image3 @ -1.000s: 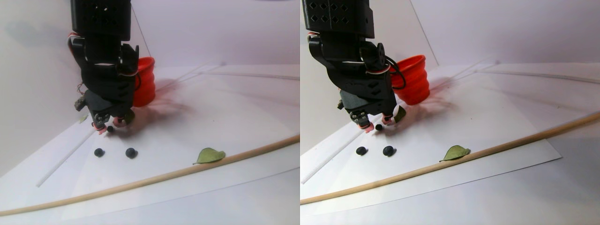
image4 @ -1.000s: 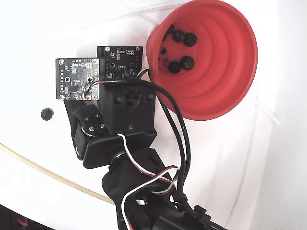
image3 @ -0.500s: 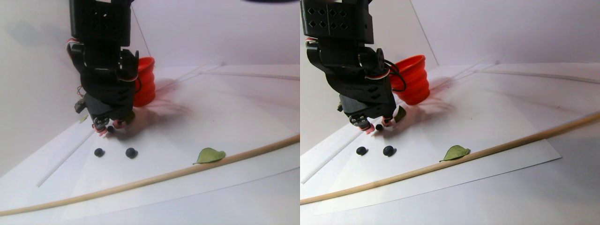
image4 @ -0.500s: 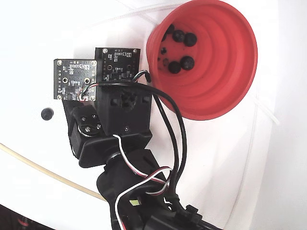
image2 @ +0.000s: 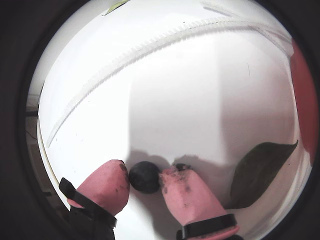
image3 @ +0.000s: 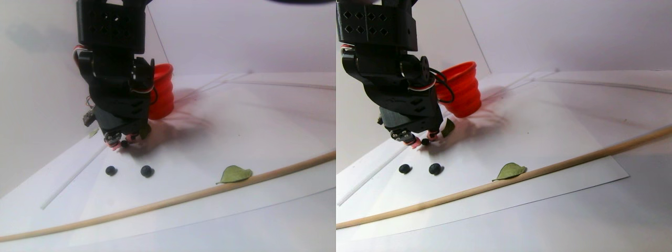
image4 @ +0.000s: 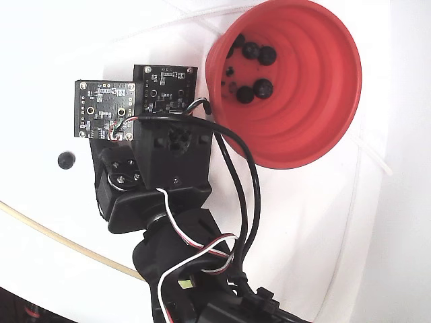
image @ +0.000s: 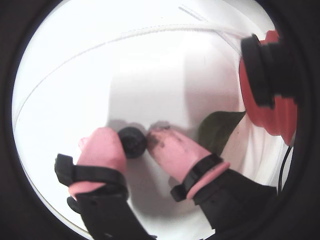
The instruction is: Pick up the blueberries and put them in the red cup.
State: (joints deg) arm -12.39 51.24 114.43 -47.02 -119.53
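End effector pinching one blueberry between pink fingertips on the white counter, dark leaf beside, red cup behind

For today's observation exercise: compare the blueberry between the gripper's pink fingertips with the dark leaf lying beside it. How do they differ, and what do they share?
The blueberry is round and blue-black; the leaf is flat, pointed and dark green. The blueberry is the smaller of the two. The blueberry sits pinched between the gripper fingertips, while the leaf lies free, untouched, to the right in both wrist views. Both rest on the white sheet near the red cup.
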